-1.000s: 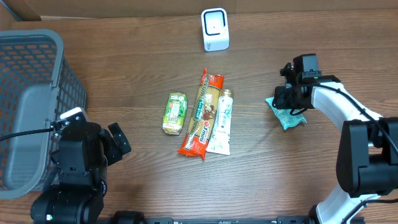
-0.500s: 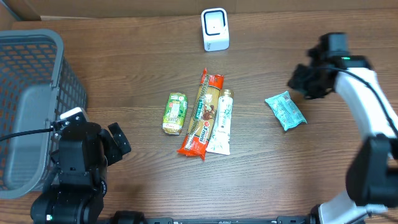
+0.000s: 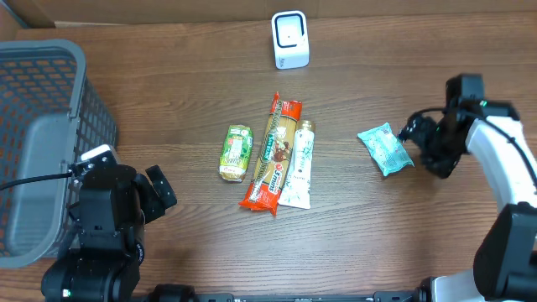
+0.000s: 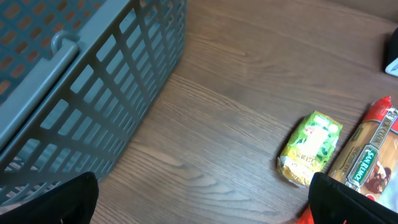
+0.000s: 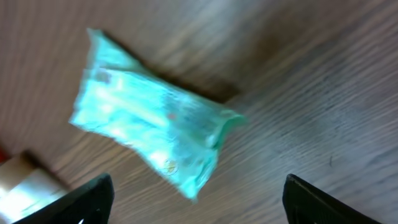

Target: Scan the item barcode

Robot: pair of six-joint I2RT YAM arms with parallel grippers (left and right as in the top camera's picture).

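The teal packet [image 3: 386, 149] lies flat on the desk [image 3: 168, 92], over on the right side and well apart from the other goods. Nothing grips it. The right arm [image 3: 495, 147] hangs just beside it on its outer side, and the right jaws stand wide apart. In the wrist view the two dark fingers [image 5: 87, 198] sit at the bottom corners with the crumpled packet [image 5: 149, 130] on bare wood ahead of them, touching neither.

The small white scanner [image 3: 290, 39] stands upright at the far edge of the desk, near the middle and away from the packet.

Three other items lie together in the centre: a green packet [image 3: 236, 153], a long red-and-gold packet [image 3: 273, 153] and a white tube [image 3: 297, 164]. The last two lie side by side and touching, while the green one sits a little apart to their left.

On the left, the grey mesh basket [image 3: 50, 67] sits at the desk's edge. The left arm [image 3: 109, 218] rests beside it, and the left jaws are spread fully and hold nothing. Its wrist camera looks past the basket wall [image 4: 93, 81] toward the green packet [image 4: 309, 148].
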